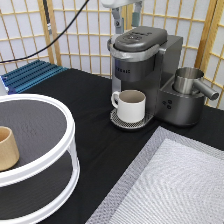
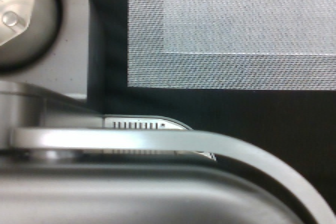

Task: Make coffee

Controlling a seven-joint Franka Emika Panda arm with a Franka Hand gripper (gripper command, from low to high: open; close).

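Only the lowest part of the robot shows in the exterior view, at the far edge of the scene: a white, rounded hand housing cut off by the frame, and below it the gripper (image 1: 125, 21), whose grey metal fingers (image 1: 118, 22) are thin, flat and straight, one grey finger clearer than the other. A black cable (image 1: 59, 39) hangs in a long curve to the left of the hand, dark against the pale screen
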